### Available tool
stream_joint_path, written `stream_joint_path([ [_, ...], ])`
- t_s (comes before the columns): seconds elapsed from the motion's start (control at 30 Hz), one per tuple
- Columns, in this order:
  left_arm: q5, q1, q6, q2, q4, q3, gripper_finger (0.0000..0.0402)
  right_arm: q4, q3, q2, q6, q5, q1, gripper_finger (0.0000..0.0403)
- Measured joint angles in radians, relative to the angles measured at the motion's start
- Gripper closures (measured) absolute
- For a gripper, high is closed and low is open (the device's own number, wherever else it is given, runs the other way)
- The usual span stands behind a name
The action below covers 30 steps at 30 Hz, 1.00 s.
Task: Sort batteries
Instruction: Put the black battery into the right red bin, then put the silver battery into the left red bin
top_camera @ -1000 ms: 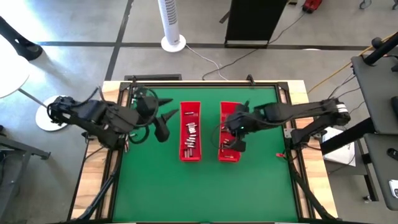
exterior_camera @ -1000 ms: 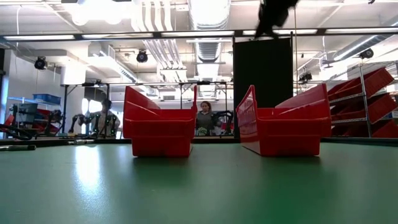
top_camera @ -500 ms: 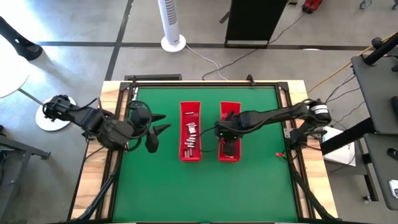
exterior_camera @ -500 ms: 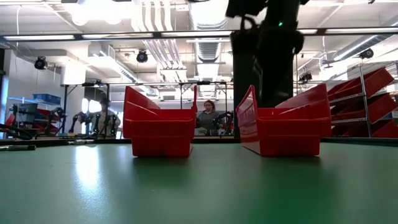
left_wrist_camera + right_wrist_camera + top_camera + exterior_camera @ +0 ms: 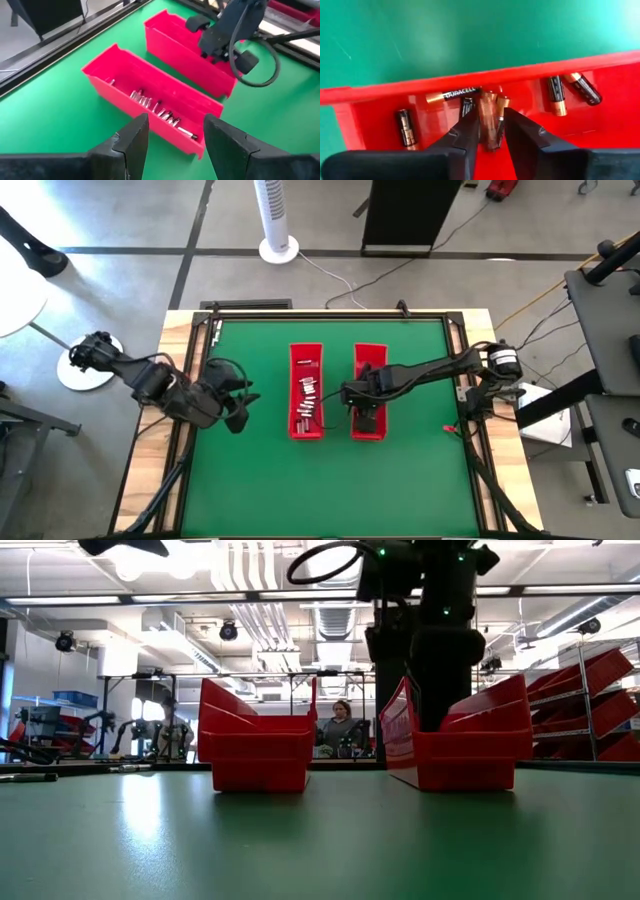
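Right tool low in the right-hand tray, a battery between its fingers; left tool waiting beside the other tray.

Right tool (image 5: 490, 131): down inside the right tray (image 5: 377, 356), fingers narrowly parted around one battery (image 5: 488, 120) standing on end among loose ones; whether it is pinched or just let go cannot be told. Risk: the battery tips onto the neighbouring battery (image 5: 453, 95), or a finger catches the tray wall on lifting and shifts the tray. Left tool (image 5: 172, 142): spread, empty, above the green tabletop (image 5: 400, 490), near the left tray (image 5: 306, 354), which holds most batteries (image 5: 308, 397). Room: a narrow gap between trays; open tabletop on the outer sides and toward the front edge.
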Motion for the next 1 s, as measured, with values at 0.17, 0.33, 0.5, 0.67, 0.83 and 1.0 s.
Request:
stream_joint_path([
  [0.17, -0.019, 0.027, -0.005, -0.007, -0.002, 0.006, 0.0233, 0.024, -0.035, 0.000, -0.026, 0.010, 0.000, 0.0285],
  [0.33, -0.127, 0.046, 0.012, -0.016, -0.048, 0.084, 0.0227, -0.047, -0.007, -0.055, -0.008, 0.009, 0.006, 0.0245],
  [0.5, -0.183, 0.176, -0.020, -0.027, -0.138, 0.154, 0.0208, -0.072, 0.074, -0.229, -0.010, 0.070, 0.042, 0.0211],
  [0.67, 0.004, 0.465, -0.046, -0.036, -0.166, 0.131, 0.0190, -0.012, 0.097, -0.430, -0.023, 0.192, 0.066, 0.0193],
  [0.83, 0.212, 0.829, -0.067, -0.004, -0.170, 0.032, 0.0185, 0.010, 0.095, -0.581, -0.026, 0.237, 0.064, 0.0188],
  [1.0, 0.262, 1.067, -0.001, 0.048, -0.119, -0.081, 0.0187, 0.010, 0.092, -0.679, -0.045, 0.252, 0.064, 0.0188],
])
